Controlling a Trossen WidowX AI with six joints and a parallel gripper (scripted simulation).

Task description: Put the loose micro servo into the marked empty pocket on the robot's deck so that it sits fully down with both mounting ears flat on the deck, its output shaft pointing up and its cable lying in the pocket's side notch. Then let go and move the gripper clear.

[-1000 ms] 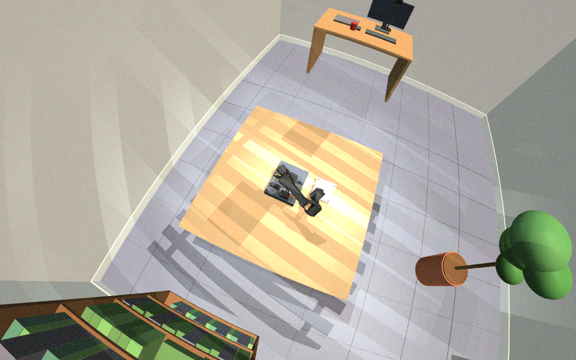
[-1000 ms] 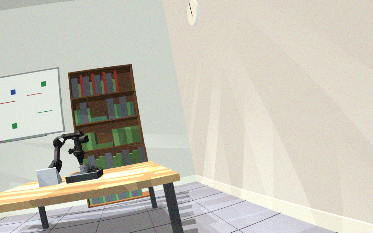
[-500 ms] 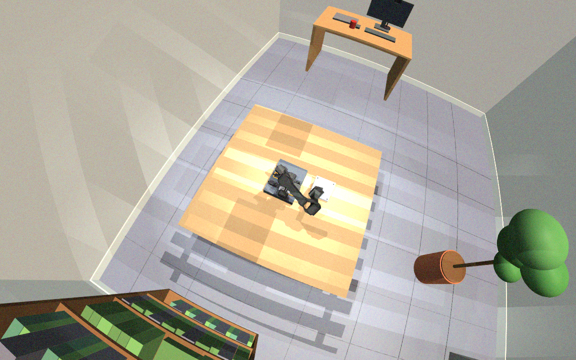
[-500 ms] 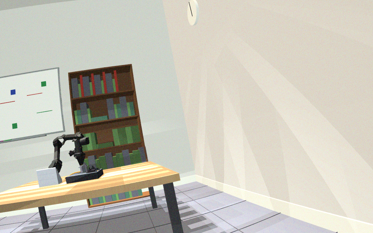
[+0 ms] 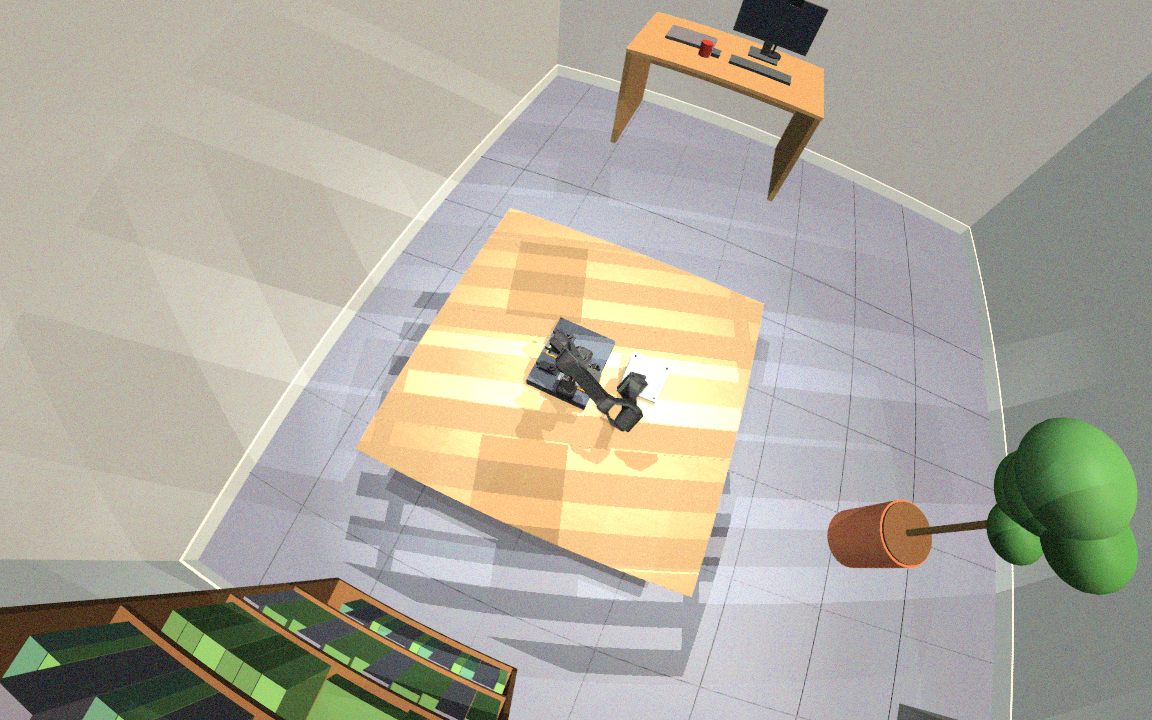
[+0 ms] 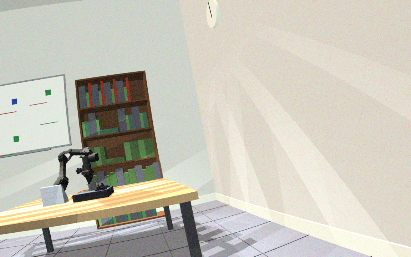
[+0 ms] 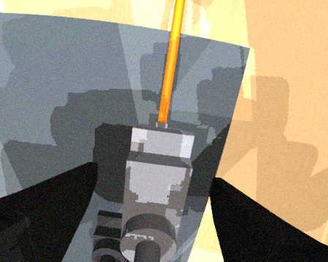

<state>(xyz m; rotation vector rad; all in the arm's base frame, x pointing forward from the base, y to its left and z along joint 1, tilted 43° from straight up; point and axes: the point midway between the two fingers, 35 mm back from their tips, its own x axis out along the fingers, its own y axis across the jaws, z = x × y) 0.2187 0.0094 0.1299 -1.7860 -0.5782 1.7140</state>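
Observation:
The loose micro servo (image 7: 157, 182) (image 6: 91, 186) is grey and stands on the robot's dark deck (image 7: 80, 54) (image 6: 89, 196) (image 5: 600, 345), near one edge. Its round output shaft (image 7: 147, 252) faces up toward the wrist camera. Its orange cable (image 7: 168, 80) runs out over the deck's edge. My gripper (image 7: 155, 178) (image 6: 89, 183) is open, low over the deck, with one black finger on each side of the servo. A gap shows between each finger and the servo in the wrist view. The marked pocket is outside the wrist view and cannot be made out in the top and exterior views.
A smaller dark part with a round top (image 7: 107, 251) rises from the deck just left of the servo. Other dark parts (image 6: 102, 186) stand on the deck. A white block (image 6: 50, 195) (image 5: 652, 368) is by the arm's base on the wooden table (image 5: 526, 510) (image 6: 156, 195).

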